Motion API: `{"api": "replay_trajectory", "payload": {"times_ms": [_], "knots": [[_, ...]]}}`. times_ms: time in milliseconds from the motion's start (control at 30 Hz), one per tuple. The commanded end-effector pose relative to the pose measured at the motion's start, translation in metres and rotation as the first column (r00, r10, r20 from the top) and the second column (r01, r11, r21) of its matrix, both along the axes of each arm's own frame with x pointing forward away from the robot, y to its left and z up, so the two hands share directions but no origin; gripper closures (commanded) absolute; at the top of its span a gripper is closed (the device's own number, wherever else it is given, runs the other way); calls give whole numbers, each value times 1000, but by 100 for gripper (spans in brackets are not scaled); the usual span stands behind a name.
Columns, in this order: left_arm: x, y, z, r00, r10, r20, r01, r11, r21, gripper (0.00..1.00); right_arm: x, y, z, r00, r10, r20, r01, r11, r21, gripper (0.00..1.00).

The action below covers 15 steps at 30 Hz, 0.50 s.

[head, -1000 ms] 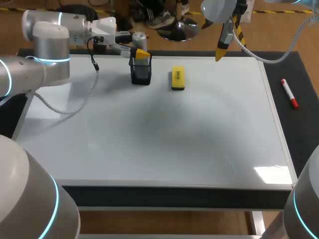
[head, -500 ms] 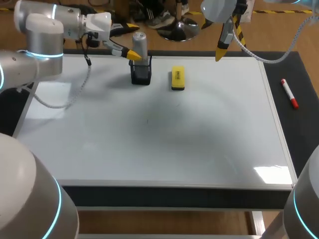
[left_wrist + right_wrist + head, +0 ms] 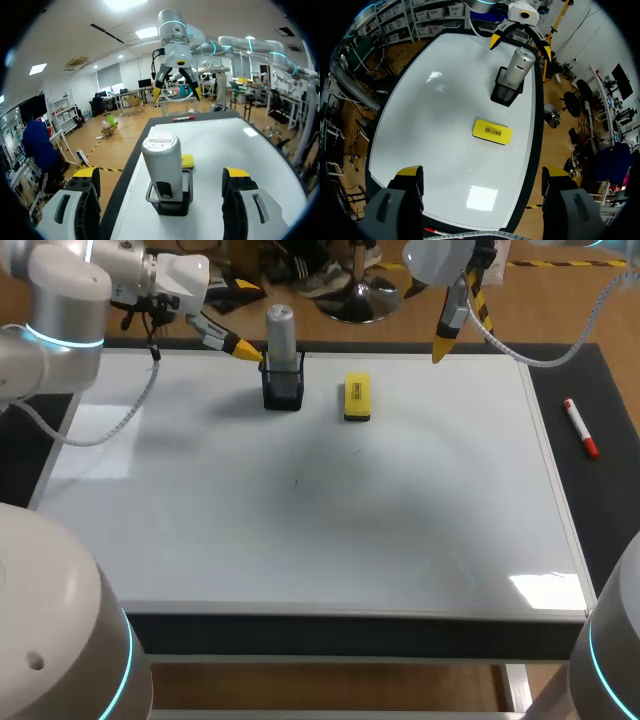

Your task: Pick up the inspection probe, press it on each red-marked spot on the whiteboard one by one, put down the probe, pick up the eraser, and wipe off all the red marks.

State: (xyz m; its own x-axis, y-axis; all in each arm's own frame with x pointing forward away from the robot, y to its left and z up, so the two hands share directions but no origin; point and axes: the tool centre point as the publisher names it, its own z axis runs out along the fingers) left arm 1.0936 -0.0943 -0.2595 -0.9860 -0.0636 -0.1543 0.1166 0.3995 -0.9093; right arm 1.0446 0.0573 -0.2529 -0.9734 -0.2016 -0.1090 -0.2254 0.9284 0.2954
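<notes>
The grey cylindrical probe [image 3: 281, 335] stands upright in a black holder [image 3: 283, 390] at the back of the whiteboard [image 3: 300, 500]. My left gripper [image 3: 240, 322] is open just left of the probe and clear of it. In the left wrist view the probe [image 3: 162, 157] stands ahead of the gripper [image 3: 161, 176], between its spread fingers and untouched. The yellow eraser [image 3: 356, 398] lies right of the holder. My right gripper [image 3: 450, 335] hangs open high over the board's back edge, with the eraser [image 3: 492, 131] below it. No red marks show on the board.
A red marker [image 3: 581, 428] lies on the dark mat right of the whiteboard. A tiny dark speck [image 3: 295, 482] sits near the board's middle. The board's raised frame [image 3: 555, 490] runs along its right side.
My left gripper has opened off the probe and drawn back to the left, leaving the probe upright in its holder. The right arm has kept still.
</notes>
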Motion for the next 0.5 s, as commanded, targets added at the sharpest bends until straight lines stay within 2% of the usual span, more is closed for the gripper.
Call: {"api": "replay_trajectory", "payload": {"times_ms": [33,500], "knots": [[-13,9,8,999,44,13,-44,998,52,0,1,0,1,1000,1,-3,-1,1000,-5,0],[-17,20,15,998,62,33,-64,995,78,0,1,0,1,1000,1,-3,-1,1000,-5,0]]}}
